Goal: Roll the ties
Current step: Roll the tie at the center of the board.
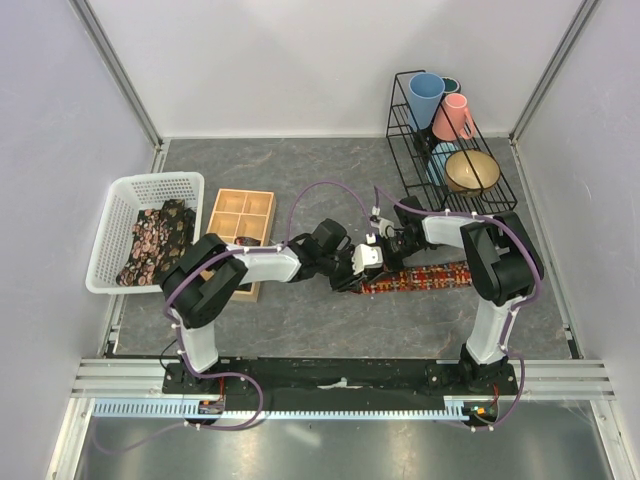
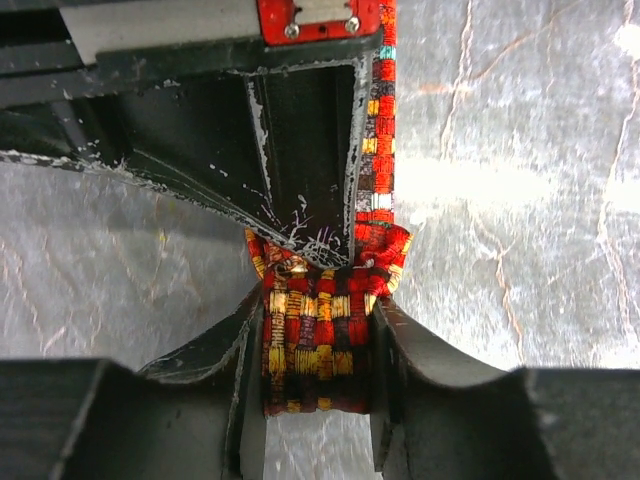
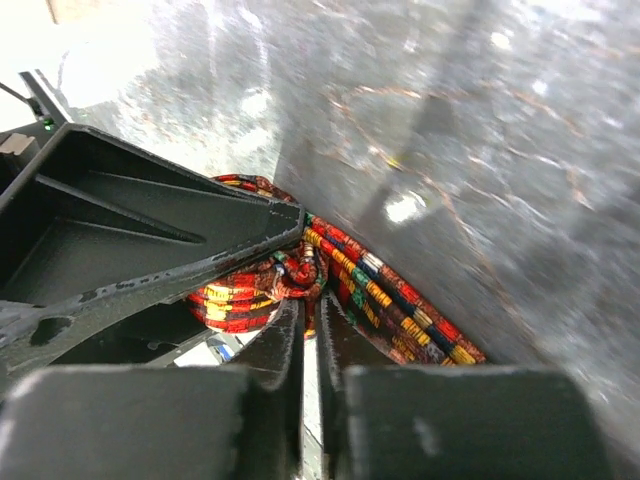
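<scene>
One tie [image 1: 430, 277], red with orange and yellow checks, lies flat on the table and is rolled up at its left end. In the left wrist view that roll [image 2: 315, 340] sits between my left gripper's [image 2: 315, 400] fingers, which press on both its sides. My right gripper [image 3: 310, 310] is shut, its tips pinching fabric at the roll's centre [image 3: 300, 272]. The unrolled strip [image 3: 400, 300] runs off to the right. Seen from above, both grippers [image 1: 365, 270] [image 1: 385, 250] meet over the roll. More ties [image 1: 155, 240], dark and floral, lie in the white basket [image 1: 150, 183].
A wooden tray [image 1: 240, 215] with compartments stands beside the basket, behind my left arm. At the back right a black wire rack [image 1: 500, 190] holds cups and a bowl. Grey walls enclose the table on three sides.
</scene>
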Available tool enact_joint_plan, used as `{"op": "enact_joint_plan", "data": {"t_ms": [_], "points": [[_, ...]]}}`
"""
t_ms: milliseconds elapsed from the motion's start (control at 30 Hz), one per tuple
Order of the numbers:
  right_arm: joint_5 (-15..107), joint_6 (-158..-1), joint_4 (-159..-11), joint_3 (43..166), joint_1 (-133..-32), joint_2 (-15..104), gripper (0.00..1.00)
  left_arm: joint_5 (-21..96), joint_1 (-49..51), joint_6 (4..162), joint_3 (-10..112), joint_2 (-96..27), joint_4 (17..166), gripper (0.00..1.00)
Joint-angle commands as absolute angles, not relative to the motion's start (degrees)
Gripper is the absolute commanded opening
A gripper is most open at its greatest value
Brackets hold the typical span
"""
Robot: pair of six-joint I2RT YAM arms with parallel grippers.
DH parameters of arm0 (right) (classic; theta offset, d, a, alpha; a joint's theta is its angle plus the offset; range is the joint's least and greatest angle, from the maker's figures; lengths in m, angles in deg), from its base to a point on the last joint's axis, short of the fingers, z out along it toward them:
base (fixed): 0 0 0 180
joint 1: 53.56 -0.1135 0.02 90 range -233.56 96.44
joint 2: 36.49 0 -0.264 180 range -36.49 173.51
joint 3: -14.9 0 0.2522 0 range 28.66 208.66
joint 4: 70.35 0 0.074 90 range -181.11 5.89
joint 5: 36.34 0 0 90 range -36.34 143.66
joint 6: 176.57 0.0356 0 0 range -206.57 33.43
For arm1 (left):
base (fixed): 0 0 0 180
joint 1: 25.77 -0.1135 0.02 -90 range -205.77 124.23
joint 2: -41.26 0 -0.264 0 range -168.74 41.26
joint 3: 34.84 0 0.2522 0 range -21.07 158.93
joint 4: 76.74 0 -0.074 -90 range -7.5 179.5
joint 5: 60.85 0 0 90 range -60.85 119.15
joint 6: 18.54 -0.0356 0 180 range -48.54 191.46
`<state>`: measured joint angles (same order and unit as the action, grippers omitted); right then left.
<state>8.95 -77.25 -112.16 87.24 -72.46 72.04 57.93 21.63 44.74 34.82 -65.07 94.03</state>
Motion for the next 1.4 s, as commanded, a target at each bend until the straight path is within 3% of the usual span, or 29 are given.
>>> {"op": "enact_joint_plan", "data": {"t_ms": [0, 200, 267, 1000, 1367], "points": [[12.1, -77.6, -108.2, 86.5, -72.7, 72.1, 0.16, 52.9, 21.3, 42.6, 34.3, -62.8, 83.8, 0.04], [10.0, -77.5, -110.3, 88.4, -72.3, 67.6, 0.42, 51.7, 21.9, 42.5, 36.8, -63.0, 80.3, 0.02], [10.9, -78.0, -111.3, 88.7, -71.9, 67.0, 0.43, 51.7, 21.9, 42.7, 37.9, -63.2, 78.8, 0.02], [18.5, -84.5, -123.2, 93.7, -70.1, 66.3, 0.29, 47.7, 22.0, 42.7, 43.0, -66.8, 74.8, 0.02], [22.9, -85.3, -118.5, 91.9, -71.1, 75.8, 0.24, 43.8, 22.0, 40.3, 43.9, -64.6, 71.5, 0.02]]}}
